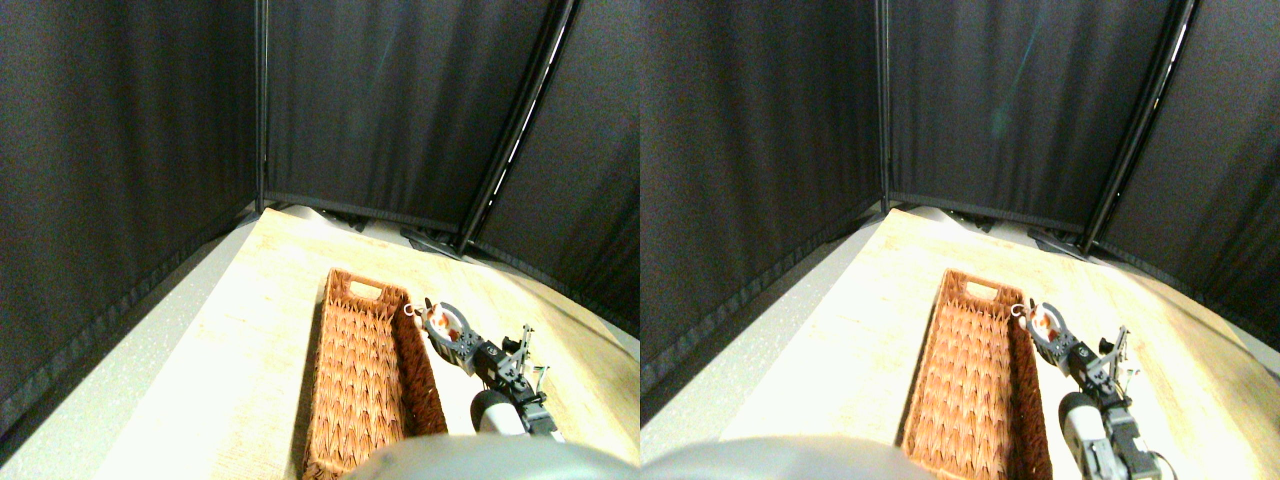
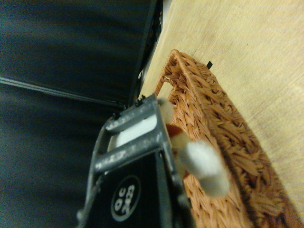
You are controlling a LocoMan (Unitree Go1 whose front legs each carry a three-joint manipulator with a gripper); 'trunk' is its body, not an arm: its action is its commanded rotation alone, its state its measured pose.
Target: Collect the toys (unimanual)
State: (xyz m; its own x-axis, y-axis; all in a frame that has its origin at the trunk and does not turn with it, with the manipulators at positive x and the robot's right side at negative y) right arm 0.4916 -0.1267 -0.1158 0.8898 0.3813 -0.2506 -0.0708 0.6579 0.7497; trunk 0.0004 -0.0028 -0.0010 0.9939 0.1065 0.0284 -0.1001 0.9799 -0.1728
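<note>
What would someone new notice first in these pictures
The long brown wicker basket on the pale wooden table, looking empty. Next, the right gripper at the basket's far right rim, shut on a white and orange-red toy. Black curtains close off the back.

The table point(image 1: 250, 330) has a light wooden top, pale and bright under the lamp. On it lies one long wicker basket point(image 1: 365, 385) — brown-orange, lengthwise away from the camera, with a cut-out handle at its far end. Black curtains point(image 1: 400, 100) stand close behind the table's far edge.
</note>
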